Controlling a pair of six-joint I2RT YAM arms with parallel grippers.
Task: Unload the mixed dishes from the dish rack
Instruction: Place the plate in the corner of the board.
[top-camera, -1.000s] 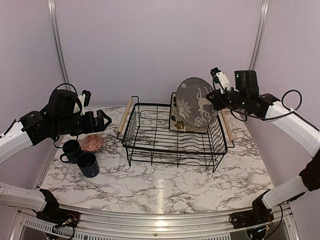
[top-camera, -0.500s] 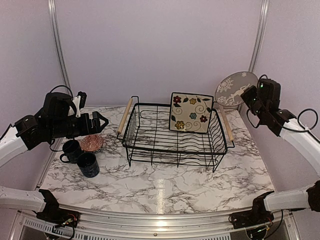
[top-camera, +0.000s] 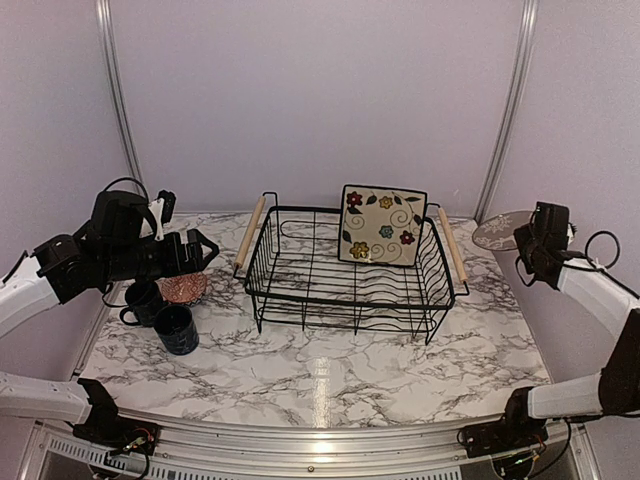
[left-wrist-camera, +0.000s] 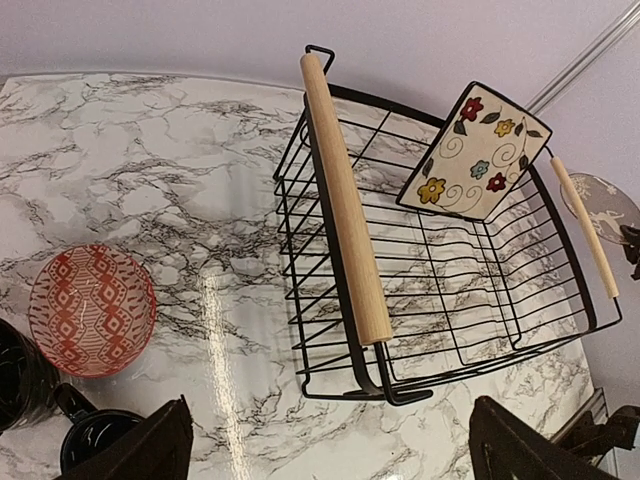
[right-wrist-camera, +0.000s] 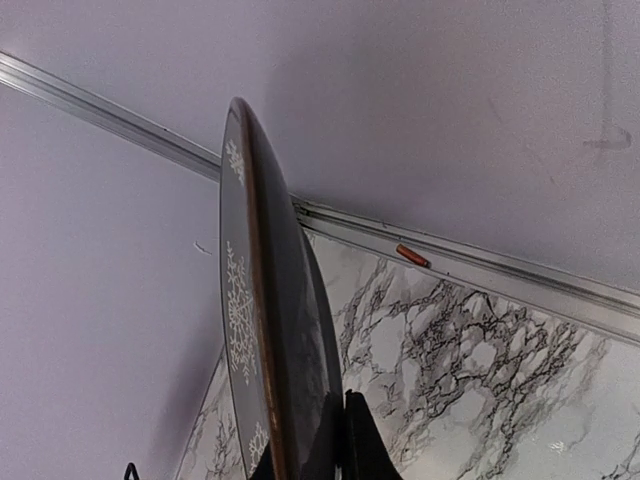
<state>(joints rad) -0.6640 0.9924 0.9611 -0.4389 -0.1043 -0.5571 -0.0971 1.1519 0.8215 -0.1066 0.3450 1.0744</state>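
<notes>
The black wire dish rack (top-camera: 340, 305) stands mid-table with the square cream floral plate (top-camera: 381, 224) leaning against its back wall. My right gripper (top-camera: 530, 243) is shut on the rim of the round grey plate (top-camera: 498, 230), held nearly flat, well above the table's far right edge. In the right wrist view that grey plate (right-wrist-camera: 250, 330) shows edge-on, pinched between the fingers (right-wrist-camera: 365, 445). My left gripper (top-camera: 200, 248) hovers open and empty over the left side, above the red-inside bowl (top-camera: 183, 287) and two dark mugs (top-camera: 143, 300) (top-camera: 176, 328).
In the left wrist view the rack's near wooden handle (left-wrist-camera: 340, 200) runs down the middle, the floral plate (left-wrist-camera: 473, 152) behind it, the bowl (left-wrist-camera: 90, 310) at lower left. Walls close in on both sides and behind the table.
My right arm has carried the grey plate out of the rack, swung it right and lowered it above the far right edge, tipping it flat. The left arm has barely shifted.
</notes>
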